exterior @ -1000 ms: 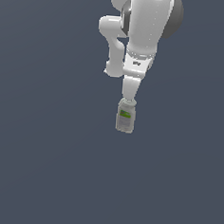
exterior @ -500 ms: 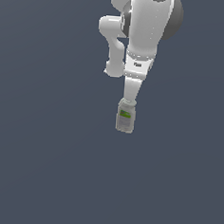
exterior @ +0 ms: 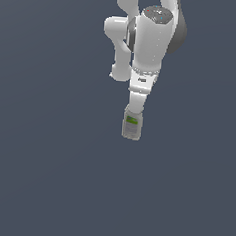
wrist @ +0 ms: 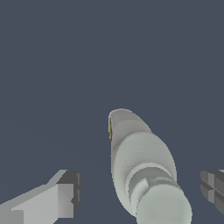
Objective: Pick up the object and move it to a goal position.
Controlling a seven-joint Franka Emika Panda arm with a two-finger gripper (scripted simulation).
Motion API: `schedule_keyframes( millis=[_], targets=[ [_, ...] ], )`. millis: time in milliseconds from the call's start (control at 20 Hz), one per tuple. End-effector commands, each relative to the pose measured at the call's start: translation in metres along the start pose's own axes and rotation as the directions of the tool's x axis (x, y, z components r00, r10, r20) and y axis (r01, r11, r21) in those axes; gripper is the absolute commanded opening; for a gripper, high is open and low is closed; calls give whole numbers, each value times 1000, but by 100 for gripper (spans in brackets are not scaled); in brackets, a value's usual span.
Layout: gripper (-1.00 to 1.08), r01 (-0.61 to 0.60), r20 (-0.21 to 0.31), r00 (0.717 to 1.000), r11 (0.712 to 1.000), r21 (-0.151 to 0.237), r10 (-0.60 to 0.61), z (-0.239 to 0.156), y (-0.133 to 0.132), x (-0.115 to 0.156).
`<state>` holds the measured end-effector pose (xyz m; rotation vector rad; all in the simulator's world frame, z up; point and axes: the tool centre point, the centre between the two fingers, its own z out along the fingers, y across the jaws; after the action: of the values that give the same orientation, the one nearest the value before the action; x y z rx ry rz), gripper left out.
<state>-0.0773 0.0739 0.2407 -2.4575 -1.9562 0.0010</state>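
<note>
Right up close in the wrist view, the plastic bottle (wrist: 140, 170) fills the middle, its rounded cap nearest the lens and the pale grey-white body running away from the camera. A thin sliver of green label shows along one edge of the body. The end effector (wrist: 140, 192) is spread wide: one finger (wrist: 65, 197) sits off to one side of the bottle, the other finger (wrist: 213, 190) is at the opposite side, and there is clear dark gap between each pad and the bottle. Nothing is touching, nothing is gripped.

Now the exterior view. The bottle (exterior: 132, 126) stands upright on the flat slate-grey surface (exterior: 44, 184), green-and-white label facing the camera, a little to the exterior view's right of centre. The end effector (exterior: 134, 111) hangs directly over it, so close that its lower end overlaps the bottle's top and the cap is hidden from this angle; the fingers cannot be made out here. Above that rises the white Panda arm (exterior: 150, 47), its wrist section angled down toward the bottle, with the bulkier joints stacked behind near the top edge of the picture.
</note>
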Motion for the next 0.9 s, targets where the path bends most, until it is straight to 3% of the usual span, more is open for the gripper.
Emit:
schedule_keyframes(
  millis=[0, 150, 200, 850],
  targets=[
    [100, 0, 0, 1000, 1000, -1, 0, 7, 0, 0],
    [100, 1, 0, 1000, 1000, -1, -1, 10, 1, 0],
    [-100, 1, 0, 1000, 1000, -1, -1, 10, 1, 0],
    [-100, 1, -1, 1000, 1000, -4, -1, 6, 1, 0]
  ],
)
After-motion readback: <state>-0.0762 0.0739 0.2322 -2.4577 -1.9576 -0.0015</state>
